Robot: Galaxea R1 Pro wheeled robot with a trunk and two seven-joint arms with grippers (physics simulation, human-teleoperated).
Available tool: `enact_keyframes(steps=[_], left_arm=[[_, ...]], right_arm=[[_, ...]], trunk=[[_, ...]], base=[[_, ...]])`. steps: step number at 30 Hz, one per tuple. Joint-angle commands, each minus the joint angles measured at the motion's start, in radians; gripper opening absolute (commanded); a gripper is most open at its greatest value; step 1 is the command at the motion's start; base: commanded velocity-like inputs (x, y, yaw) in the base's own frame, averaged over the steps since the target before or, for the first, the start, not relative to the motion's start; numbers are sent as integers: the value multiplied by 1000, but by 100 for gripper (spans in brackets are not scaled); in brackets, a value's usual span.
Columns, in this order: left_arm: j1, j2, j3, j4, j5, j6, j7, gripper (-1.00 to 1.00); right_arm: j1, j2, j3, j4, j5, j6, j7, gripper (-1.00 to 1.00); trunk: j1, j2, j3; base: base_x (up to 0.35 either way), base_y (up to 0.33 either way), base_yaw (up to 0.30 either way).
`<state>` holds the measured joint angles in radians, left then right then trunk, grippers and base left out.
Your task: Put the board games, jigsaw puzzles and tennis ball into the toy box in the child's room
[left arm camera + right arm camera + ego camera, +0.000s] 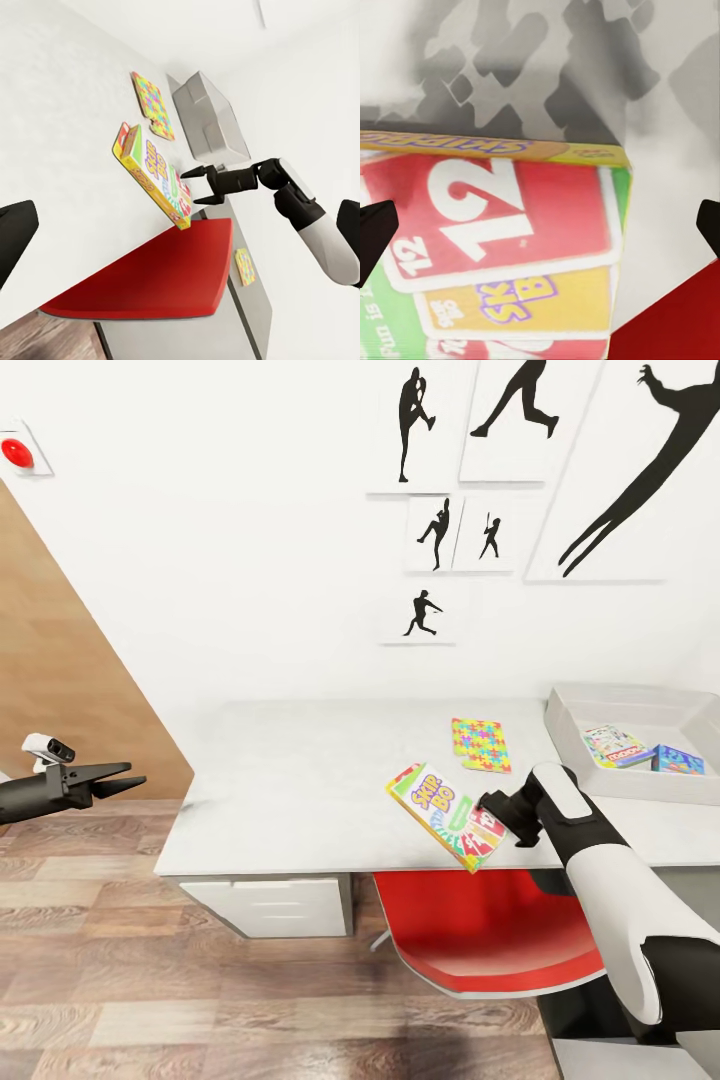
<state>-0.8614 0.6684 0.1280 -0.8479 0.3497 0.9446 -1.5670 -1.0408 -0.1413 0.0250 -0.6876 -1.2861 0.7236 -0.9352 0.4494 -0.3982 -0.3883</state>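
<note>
Table (300,790): pale desk top against the white wall, white drawers (275,905) below, red chair (490,935) tucked under its front edge. SKIP-BO box (445,815): lying on the table at its front edge, by the chair, with the right gripper at its lower end, whose fingers are wide open, not gripping it; the right wrist view shows the box face close up (502,255) with the table beyond. Jigsaw puzzles (481,745): multicolour squares lying flat on the table, just behind the SKIP-BO box, between it and the toy box; how many lie there cannot be told. Toy box (575,705): grey tray at the table's right end, containing a white-and-red game box (615,745) and a smaller blue game box (678,760), side by side. Left gripper (118,778): hangs off the table's left end over the wood floor (120,980), well apart from the toys, fingers parted, nothing between them. Wall: black silhouette sport prints (430,530) above the table.
</note>
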Motion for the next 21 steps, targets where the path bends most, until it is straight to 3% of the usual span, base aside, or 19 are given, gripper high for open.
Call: enact_keyframes(steps=[1,21], left_arm=[[-1,0,-1,0,0,11,-4,100],[-1,0,-1,0,0,11,-4,100]], right_arm=[[-1,-1,3,-1,-6,7,-3,100],[-1,0,4,-1,-7,21,37,100]], trunk=[[1,-2,-2],[1,-2,-2]], base=[[0,22,0],[0,22,0]])
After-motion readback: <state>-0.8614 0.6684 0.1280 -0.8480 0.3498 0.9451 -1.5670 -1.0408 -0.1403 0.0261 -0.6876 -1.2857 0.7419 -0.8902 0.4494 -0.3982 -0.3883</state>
